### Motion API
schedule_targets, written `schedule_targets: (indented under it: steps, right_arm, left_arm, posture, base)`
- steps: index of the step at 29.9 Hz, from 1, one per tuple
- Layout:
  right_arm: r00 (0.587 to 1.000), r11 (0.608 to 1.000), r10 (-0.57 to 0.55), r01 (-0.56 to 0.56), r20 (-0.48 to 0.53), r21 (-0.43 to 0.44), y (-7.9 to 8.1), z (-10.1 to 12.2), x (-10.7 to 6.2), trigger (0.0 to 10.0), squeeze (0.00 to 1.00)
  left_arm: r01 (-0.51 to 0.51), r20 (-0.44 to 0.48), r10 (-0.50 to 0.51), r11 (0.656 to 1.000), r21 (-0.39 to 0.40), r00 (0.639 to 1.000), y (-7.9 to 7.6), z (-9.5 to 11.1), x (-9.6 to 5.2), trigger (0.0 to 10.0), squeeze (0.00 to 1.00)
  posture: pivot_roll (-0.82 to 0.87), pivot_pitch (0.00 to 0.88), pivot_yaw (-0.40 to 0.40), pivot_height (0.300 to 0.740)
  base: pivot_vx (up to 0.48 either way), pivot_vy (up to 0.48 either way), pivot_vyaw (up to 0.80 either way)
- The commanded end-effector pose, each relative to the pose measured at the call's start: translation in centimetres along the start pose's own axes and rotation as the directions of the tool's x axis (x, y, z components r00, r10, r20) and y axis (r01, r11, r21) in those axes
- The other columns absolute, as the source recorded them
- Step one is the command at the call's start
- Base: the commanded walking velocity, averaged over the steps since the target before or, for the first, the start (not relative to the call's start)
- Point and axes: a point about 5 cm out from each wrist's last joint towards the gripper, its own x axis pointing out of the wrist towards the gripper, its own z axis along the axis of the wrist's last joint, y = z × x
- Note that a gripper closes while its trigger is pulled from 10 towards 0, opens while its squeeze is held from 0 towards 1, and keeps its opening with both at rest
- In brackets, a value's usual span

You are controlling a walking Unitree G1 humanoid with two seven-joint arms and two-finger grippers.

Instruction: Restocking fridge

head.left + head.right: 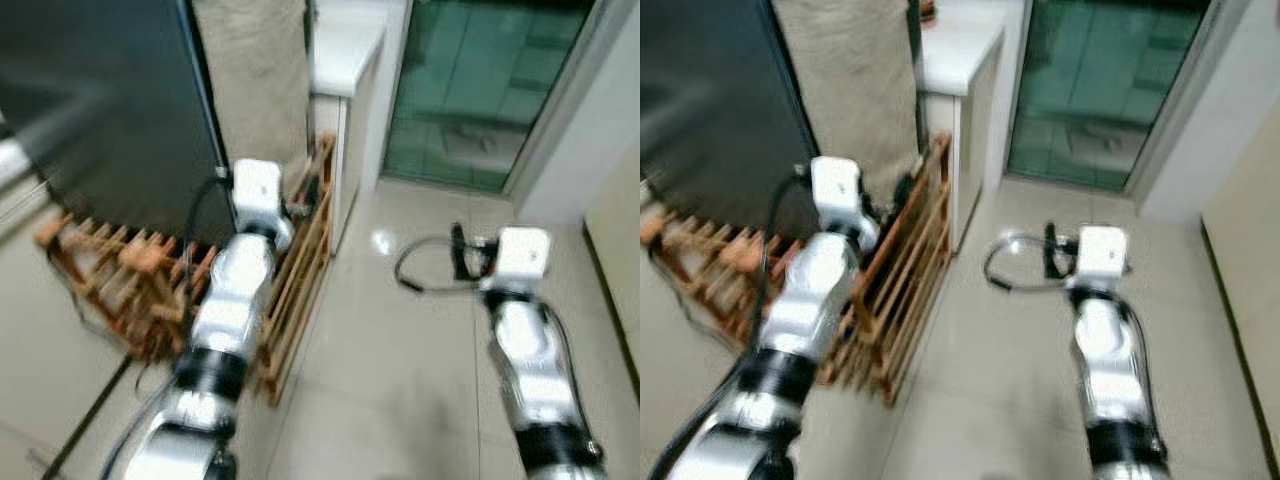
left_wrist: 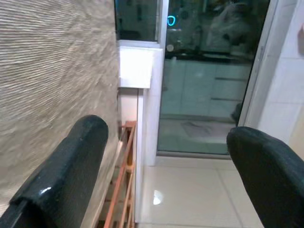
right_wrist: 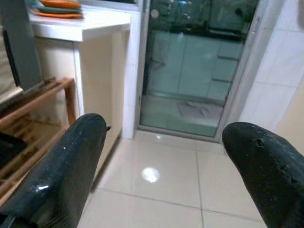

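The tall dark fridge stands upright at the upper left of the head views, its long axis vertical, with an open wooden rack standing under it on the glossy pale tiled floor; no writing can be read. At upper centre, a white counter adjoins a green-tinted glass sliding door. The left gripper and right gripper are both spread wide, holding nothing.

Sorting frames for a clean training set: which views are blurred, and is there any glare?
Both eye views are motion-blurred; the left wrist view smears the beige cloth on the fridge's side; the right wrist view is sharpest; a ceiling-light glare spot sits on the floor tiles.
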Motion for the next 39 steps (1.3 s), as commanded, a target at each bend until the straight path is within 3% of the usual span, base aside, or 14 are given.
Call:
schedule_targets:
  steps: [1,3,6,8,9,10,12,17,23,39]
  right_arm:
    - [0.997,1.0,-0.012,0.011,0.08,0.014,0.3,2.3,0.1,10.0,0.0]
    - [0.991,0.999,-0.039,0.039,0.124,0.007,-0.6,4.0,-1.3,10.0,0.0]
    - [0.991,0.999,-0.036,0.036,0.129,0.002,-0.9,4.4,-2.5,10.0,0.0]
    - [0.992,1.0,-0.027,0.029,0.124,-0.01,-1.3,4.6,-4.5,10.0,0.0]
    - [0.991,0.999,-0.033,0.035,0.13,-0.011,-1.4,4.7,-5.3,10.0,0.0]
    - [0.991,0.999,-0.033,0.035,0.13,-0.011,-1.4,4.7,-5.3,10.0,0.0]
    - [0.988,0.998,-0.054,0.056,0.143,-0.011,-1.7,4.9,-6.3,10.0,0.0]
    - [0.986,0.996,-0.083,0.084,0.142,-0.002,-1.9,5.6,-7.4,10.0,0.0]
    - [0.989,0.996,-0.088,0.089,0.123,-0.004,-1.7,5.9,-8.0,10.0,0.0]
    - [0.988,0.996,-0.088,0.091,0.123,-0.015,-1.5,6.4,-6.7,10.0,0.0]
  left_arm:
    - [-0.075,0.011,0.075,0.997,0.018,0.997,2.2,1.4,-0.2,10.0,0.0]
    - [-0.097,0.005,0.096,0.993,0.061,0.995,3.6,2.4,-1.3,10.0,0.0]
    - [-0.096,-0.015,0.097,0.992,0.079,0.995,4.2,2.5,-2.5,10.0,0.0]
    - [-0.09,-0.043,0.094,0.992,0.094,0.995,4.9,2.3,-4.8,10.0,0.0]
    - [-0.078,-0.047,0.083,0.993,0.09,0.995,4.8,2.3,-6.1,10.0,0.0]
    - [-0.078,-0.047,0.083,0.993,0.09,0.995,4.8,2.3,-6.1,10.0,0.0]
    - [-0.042,-0.022,0.043,0.997,0.07,0.999,4.2,2.7,-7.8,10.0,0.0]
    - [0.049,-0.018,-0.047,0.994,0.096,0.999,3.0,3.3,-9.6,10.0,0.0]
    - [0.083,0.004,-0.084,0.993,0.079,0.996,2.2,4.3,-9.8,10.0,0.0]
    - [0.042,0.022,-0.043,0.999,0.012,0.999,2.2,4.6,-8.6,10.0,0.0]
  posture:
    - [-0.12,0.0,0.01,0.74]
    - [-0.11,0.0,0.007,0.74]
    - [-0.11,0.0,0.007,0.74]
    - [-0.1,0.0,0.006,0.74]
    - [-0.1,0.0,0.006,0.74]
    - [-0.1,0.0,0.006,0.74]
    - [-0.1,0.0,0.003,0.74]
    - [-0.09,0.0,0.001,0.74]
    - [-0.09,0.0,-0.005,0.74]
    - [-0.1,0.0,0.006,0.74]
  base:
    - [0.0,0.0,0.0]
    - [0.0,0.0,0.0]
    - [0.0,0.0,0.0]
    - [0.0,0.0,0.0]
    - [0.0,0.0,0.0]
    - [0.0,0.0,0.0]
    - [0.0,0.0,0.0]
    - [0.0,0.0,0.0]
    - [0.0,0.0,0.0]
    - [0.48,0.0,0.0]
